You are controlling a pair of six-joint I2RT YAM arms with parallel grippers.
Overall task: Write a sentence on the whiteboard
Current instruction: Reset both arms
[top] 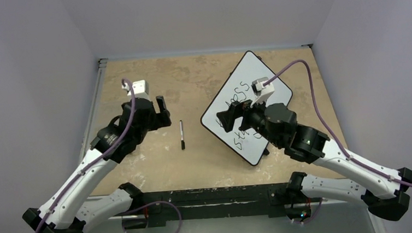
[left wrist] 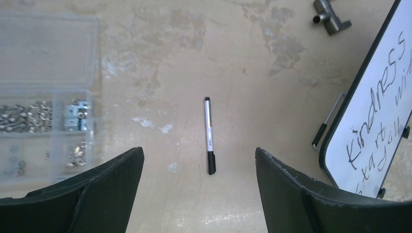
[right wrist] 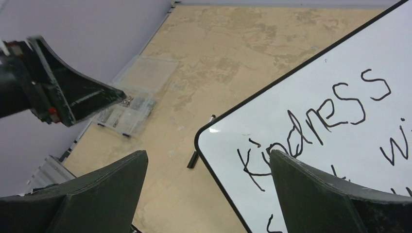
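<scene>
Closest to us in the left wrist view, the left gripper fills the bottom corners with its two dark fingers, spread wide with nothing between them. Just above the gap, at mid-frame, a marker lies flat on the table, touched by neither finger. A clear parts box holding small metal hardware sits at the left edge, and a small grey metal piece at the upper right.

In the right wrist view, the right gripper is likewise wide open and empty, its fingers in the bottom corners. The whiteboard takes up the right half of that frame, one rounded corner pointing toward the centre. The sentence is in black handwriting. We read "Kindness" on the first line, with more letters cut off by the frame.

From above, the whiteboard lies turned at an angle on the right half of the table. The right gripper is over its left part, covering some of the sentence. The marker lies in the middle, between the whiteboard and the left gripper, apart from both. In the left wrist view we also read "start" under "Kindness" on the whiteboard.
</scene>
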